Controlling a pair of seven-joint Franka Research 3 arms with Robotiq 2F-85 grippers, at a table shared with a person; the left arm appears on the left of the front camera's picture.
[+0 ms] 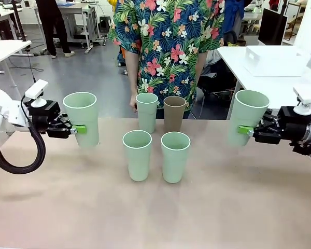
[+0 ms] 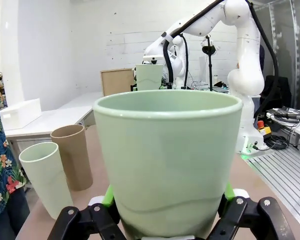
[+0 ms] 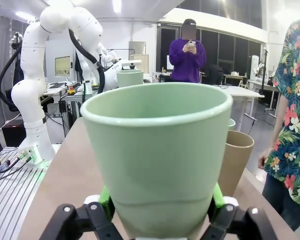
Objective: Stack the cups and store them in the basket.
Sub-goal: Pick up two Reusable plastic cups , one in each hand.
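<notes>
Left fingers clamped on one cup at 9 o'clock, right fingers on a second cup at 3; held upright off the worktop, probably for nesting; four cups centre, basket at 2 o'clock.

Pale mint green is carried by five cups around the brown-taupe cup: the neighbour cup beside it, the near-left cup and near-right cup before it, and the left held cup and right held cup out to its sides. A dark shirt printed with red, white and green flowers is seen behind it.
</notes>
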